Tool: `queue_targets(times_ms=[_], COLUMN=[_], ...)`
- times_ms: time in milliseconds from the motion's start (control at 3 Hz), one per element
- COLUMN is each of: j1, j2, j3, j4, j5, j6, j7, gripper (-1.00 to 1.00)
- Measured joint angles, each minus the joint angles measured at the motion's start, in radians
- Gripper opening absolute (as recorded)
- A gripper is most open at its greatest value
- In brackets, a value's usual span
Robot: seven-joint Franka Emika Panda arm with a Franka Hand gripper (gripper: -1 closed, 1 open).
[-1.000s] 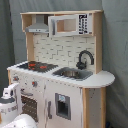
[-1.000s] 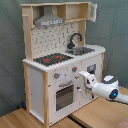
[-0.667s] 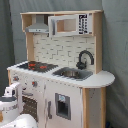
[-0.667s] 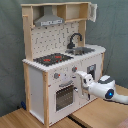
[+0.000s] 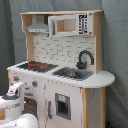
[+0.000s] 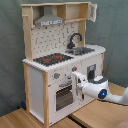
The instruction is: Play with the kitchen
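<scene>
The kitchen [image 5: 60, 70] is seen standing upright on a wooden floor [image 6: 30, 119] before a grey curtain [image 6: 10, 60] in both exterior views. Its grey hood [image 6: 49, 20] is set above the black hob [image 6: 52, 59], with the sink [image 5: 72, 73] and black faucet [image 5: 84, 58] beside it. The white arm [image 6: 102, 91] is held at the oven door [image 6: 64, 94]; the gripper [image 6: 78, 80] appears pressed near the knobs [image 6: 56, 76], and is held fully open
</scene>
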Motion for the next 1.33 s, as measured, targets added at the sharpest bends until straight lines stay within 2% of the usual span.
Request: queue_targets(times_ms=[333, 667, 1000, 1333], j1=[-0.018, -0.018, -0.018, 0.043], j2=[-0.014, -0.014, -0.016, 0.001], j3=[0.006, 0.006, 0.001, 0.003], j4=[0.004, 0.004, 0.004, -0.003], j5=[-0.001, -0.002, -0.002, -0.002], j6=[-0.002, -0.002, -0.002, -0.084], j7=[-0.046, -0.050, -0.097, -0.102], gripper=[1.00, -1.00, -1.00, -1.00])
